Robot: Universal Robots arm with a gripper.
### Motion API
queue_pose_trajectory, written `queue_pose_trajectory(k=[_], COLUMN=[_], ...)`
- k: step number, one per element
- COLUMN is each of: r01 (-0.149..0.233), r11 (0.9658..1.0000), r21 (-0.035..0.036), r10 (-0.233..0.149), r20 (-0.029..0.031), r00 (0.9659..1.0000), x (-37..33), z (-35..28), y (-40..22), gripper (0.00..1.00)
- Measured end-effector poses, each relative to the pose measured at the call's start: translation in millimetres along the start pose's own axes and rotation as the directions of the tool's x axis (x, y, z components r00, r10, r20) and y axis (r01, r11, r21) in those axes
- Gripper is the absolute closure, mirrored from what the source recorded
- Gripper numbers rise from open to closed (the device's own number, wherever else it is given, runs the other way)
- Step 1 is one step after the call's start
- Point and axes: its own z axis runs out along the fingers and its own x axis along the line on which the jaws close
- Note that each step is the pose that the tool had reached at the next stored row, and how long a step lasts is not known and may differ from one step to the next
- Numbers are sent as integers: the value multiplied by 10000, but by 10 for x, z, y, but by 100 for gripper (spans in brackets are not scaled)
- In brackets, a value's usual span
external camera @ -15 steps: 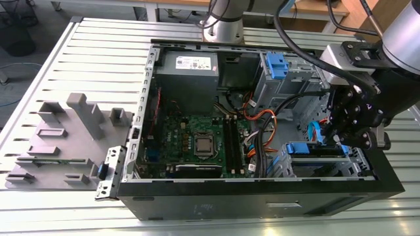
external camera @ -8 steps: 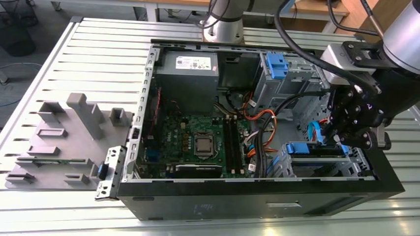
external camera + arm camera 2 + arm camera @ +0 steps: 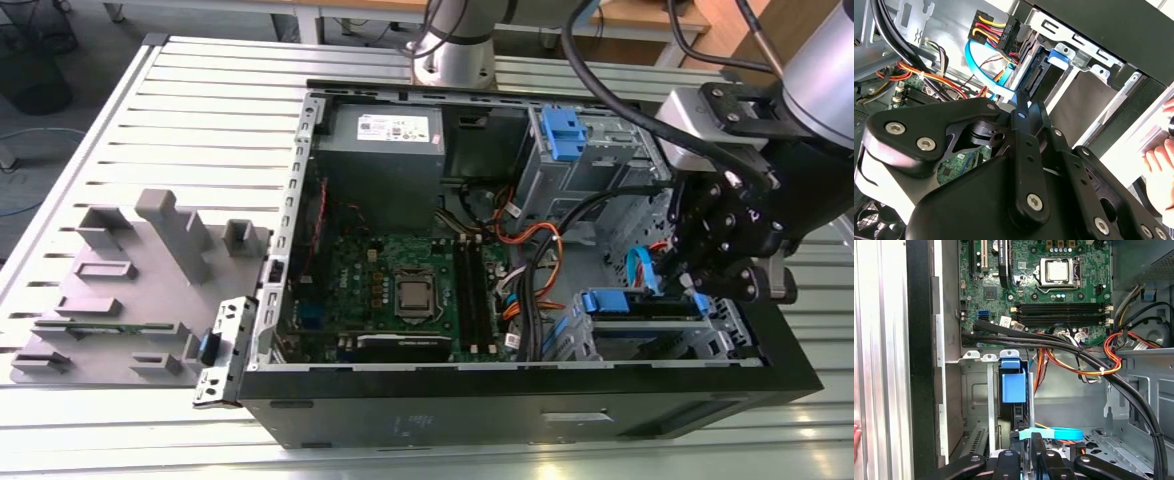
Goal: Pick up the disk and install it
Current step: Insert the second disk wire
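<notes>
The disk (image 3: 1014,412) stands on edge in a slot of the drive cage (image 3: 979,405), its blue bracket (image 3: 1014,385) facing the motherboard. In the second wrist view the disk (image 3: 1046,80) sits in the cage under a blue tab (image 3: 1056,55). In the exterior view its blue bracket (image 3: 617,302) shows in the cage at the case's near right corner. My black gripper (image 3: 710,285) hangs just over that cage. Its fingers (image 3: 1021,107) are drawn together, tips at the disk's rear end, beside a light-blue data cable (image 3: 1056,432). My gripper (image 3: 1028,445) holds nothing that I can see.
The open computer case (image 3: 534,400) lies on a slatted metal table (image 3: 200,100). Thick black and coloured cables (image 3: 1079,357) cross beside the cage. A second blue-bracketed bay (image 3: 561,130) sits at the far right. A grey fixture (image 3: 134,260) stands left. A person's hand (image 3: 1159,165) rests outside the case.
</notes>
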Motion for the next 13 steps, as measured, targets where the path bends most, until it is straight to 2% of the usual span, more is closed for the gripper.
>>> queue_pose_trajectory(k=[7, 13], r01=[1, 1], r11=[10000, 10000], r21=[0, 0], r10=[-1, -1], r20=[-2, -1], r00=[10000, 10000], x=[-34, -94], z=[0, 3], y=[1, 4], gripper=[76, 76])
